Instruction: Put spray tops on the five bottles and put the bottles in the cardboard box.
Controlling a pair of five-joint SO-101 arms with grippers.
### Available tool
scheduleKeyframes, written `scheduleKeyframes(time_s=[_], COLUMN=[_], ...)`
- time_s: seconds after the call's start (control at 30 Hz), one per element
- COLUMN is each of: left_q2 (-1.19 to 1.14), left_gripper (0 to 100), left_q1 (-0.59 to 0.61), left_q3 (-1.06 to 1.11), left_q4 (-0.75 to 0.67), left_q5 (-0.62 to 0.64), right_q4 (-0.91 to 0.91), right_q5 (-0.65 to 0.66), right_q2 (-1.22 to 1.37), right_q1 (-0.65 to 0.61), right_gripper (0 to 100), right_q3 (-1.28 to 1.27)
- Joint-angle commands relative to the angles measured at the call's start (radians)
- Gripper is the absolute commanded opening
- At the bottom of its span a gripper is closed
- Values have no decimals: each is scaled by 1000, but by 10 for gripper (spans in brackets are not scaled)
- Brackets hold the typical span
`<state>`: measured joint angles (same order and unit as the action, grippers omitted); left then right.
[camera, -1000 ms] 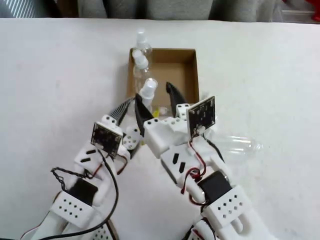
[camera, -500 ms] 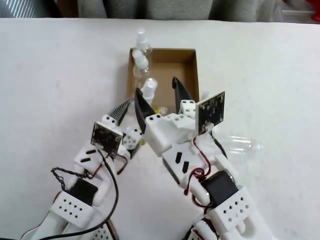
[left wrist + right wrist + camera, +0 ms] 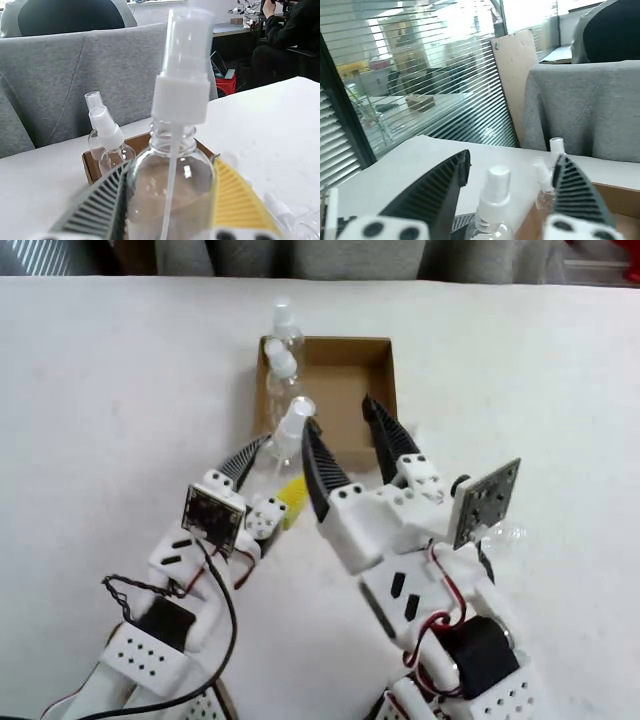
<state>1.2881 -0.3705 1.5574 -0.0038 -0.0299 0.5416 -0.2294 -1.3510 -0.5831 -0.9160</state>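
Observation:
My left gripper (image 3: pixel 278 462) is shut on a clear bottle (image 3: pixel 284 440) with a white spray top (image 3: pixel 184 75), held upright just in front of the cardboard box (image 3: pixel 378 365). In the left wrist view the bottle (image 3: pixel 172 185) sits between the grey and yellow fingers (image 3: pixel 235 200). My right gripper (image 3: pixel 340 415) stands open beside it, over the box's near edge, holding nothing. Its black fingers (image 3: pixel 432 192) are to the right of the held bottle (image 3: pixel 492 200). Two more bottles with spray tops (image 3: pixel 283 318) (image 3: pixel 280 365) stand at the box's far left corner.
A clear bottle (image 3: pixel 508 533) lies on its side on the white table to the right, mostly hidden under the right arm. It also shows low in the left wrist view as a lying bottle (image 3: pixel 295 222). A grey sofa (image 3: pixel 75 80) stands beyond the table's far edge.
The right arm has swung to the right and its open gripper has come away from the held bottle's spray top. The left arm has kept still with the bottle.

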Motion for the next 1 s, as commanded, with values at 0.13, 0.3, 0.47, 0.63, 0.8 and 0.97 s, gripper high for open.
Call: scheduleKeyframes(time_s=[0.13, 0.3, 0.47, 0.63, 0.8, 0.97], left_q2=[-5, -5, -5, -5, -5, -1], left_gripper=[83, 83, 83, 83, 83, 83], left_q1=[8, 7, 5, 4, 2, 1], left_q3=[-35, -34, -34, -34, -32, -21], left_q4=[-21, -21, -21, -20, -20, -25], left_q5=[9, 11, 12, 12, 12, 9], right_q4=[-117, -289, -329, -458, -481, -478], right_q5=[-6, 0, -2, -5, -6, -2], right_q2=[-10, -8, 53, 205, 275, 243], right_q1=[165, 176, 122, 101, 65, 18], right_gripper=[67, 22, 15, 15, 15, 15], right_q3=[-109, -222, -244, -242, -218, -221])
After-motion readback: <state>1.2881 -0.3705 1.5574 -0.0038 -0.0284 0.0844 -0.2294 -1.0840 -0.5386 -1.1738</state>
